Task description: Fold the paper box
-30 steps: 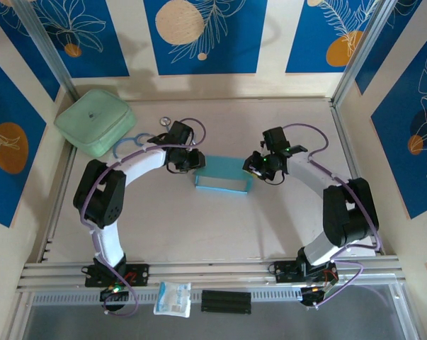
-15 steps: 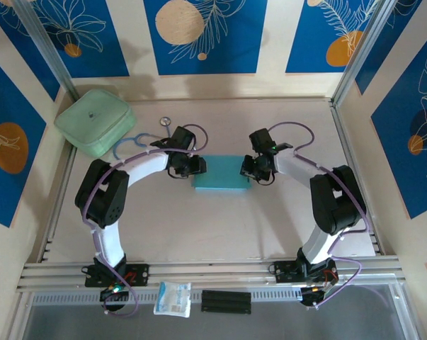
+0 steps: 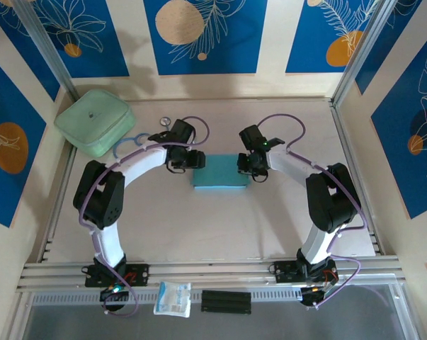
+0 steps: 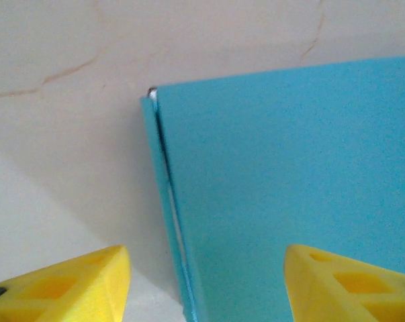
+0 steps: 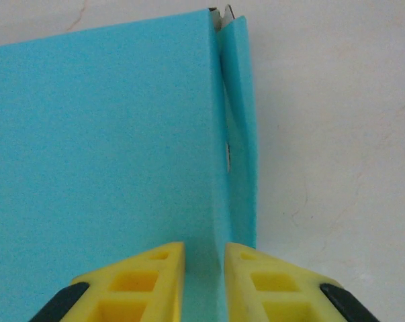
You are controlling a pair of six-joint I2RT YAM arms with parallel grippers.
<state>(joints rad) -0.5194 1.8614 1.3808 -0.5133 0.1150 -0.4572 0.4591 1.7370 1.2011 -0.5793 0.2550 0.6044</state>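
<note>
The paper box (image 3: 219,174) stands assembled, lid down and sky blue, in the middle of the table. My left gripper (image 3: 192,160) is at its left end. In the left wrist view the yellow fingertips (image 4: 88,285) stand wide apart, open, either side of the left edge of the box (image 4: 289,174) without touching it. My right gripper (image 3: 246,164) is at the box's right end. In the right wrist view its narrow jaws (image 5: 204,282) stand slightly open at the box's (image 5: 101,134) right edge, where the side flap (image 5: 241,134) folds down.
A pale green rounded case (image 3: 94,121) sits at the back left, with a light blue cord (image 3: 130,142) and a small metal disc (image 3: 166,121) beside it. A clear-white packet (image 3: 173,298) and a black block (image 3: 226,301) lie on the front rail.
My left gripper has opened and let go of the box's left end. The right gripper has barely moved across, and the box has stayed in place.
</note>
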